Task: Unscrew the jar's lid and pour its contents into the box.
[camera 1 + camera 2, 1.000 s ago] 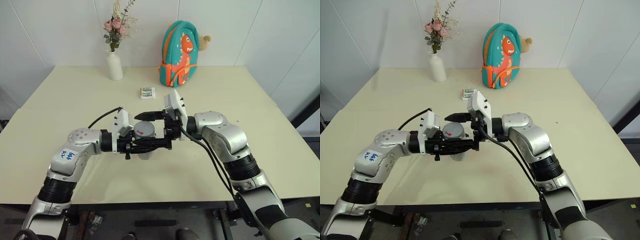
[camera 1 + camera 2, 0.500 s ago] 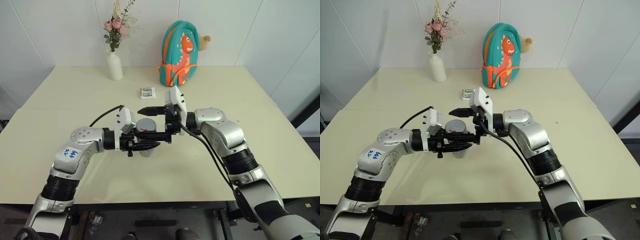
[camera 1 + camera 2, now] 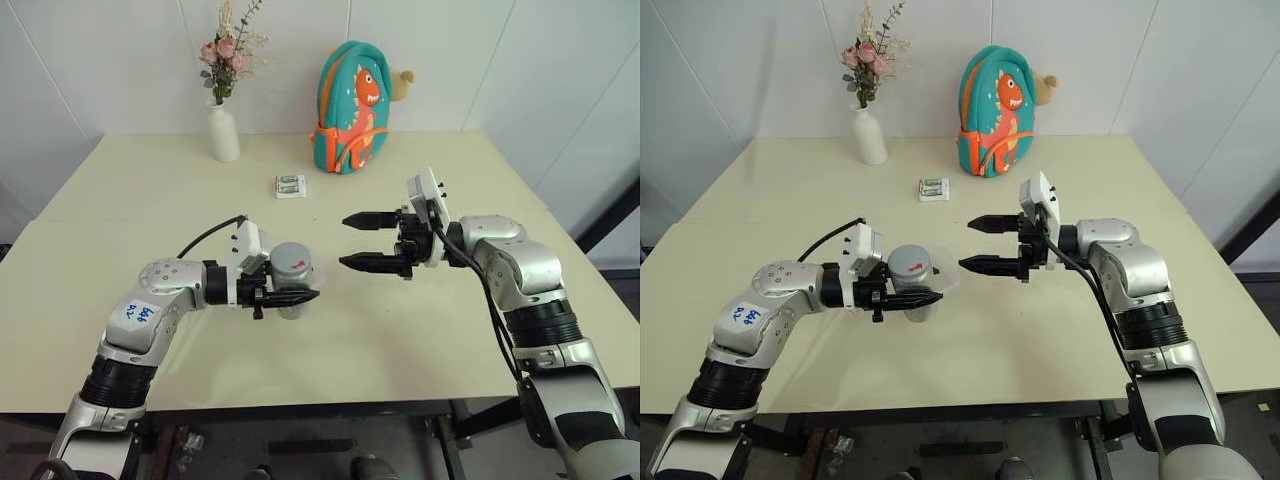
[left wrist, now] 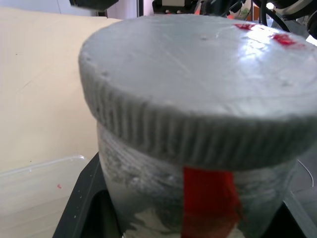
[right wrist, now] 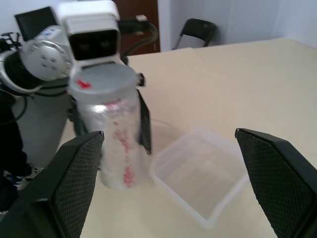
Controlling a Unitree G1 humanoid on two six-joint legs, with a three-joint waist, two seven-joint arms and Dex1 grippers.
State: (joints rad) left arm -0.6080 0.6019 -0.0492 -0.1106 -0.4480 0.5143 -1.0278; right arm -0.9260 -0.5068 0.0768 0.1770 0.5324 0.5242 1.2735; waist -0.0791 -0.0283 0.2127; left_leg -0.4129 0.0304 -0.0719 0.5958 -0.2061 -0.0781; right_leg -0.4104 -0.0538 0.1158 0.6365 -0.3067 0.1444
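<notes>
The left gripper (image 3: 300, 296) has its jaws clamped on the jar (image 3: 291, 290), held upright just above the surface (image 3: 150, 190) with the lid (image 3: 291, 258) screwed on. The box (image 5: 200, 174) lies on the surface just beside the jar. The right gripper (image 3: 359, 241) hangs apart, its jaws spread wide and empty.

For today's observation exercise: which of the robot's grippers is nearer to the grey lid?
Left. The left gripper is shut on the jar just beneath the lid. The right gripper stands open, apart from the lid, off to the jar's side above the table.
</notes>
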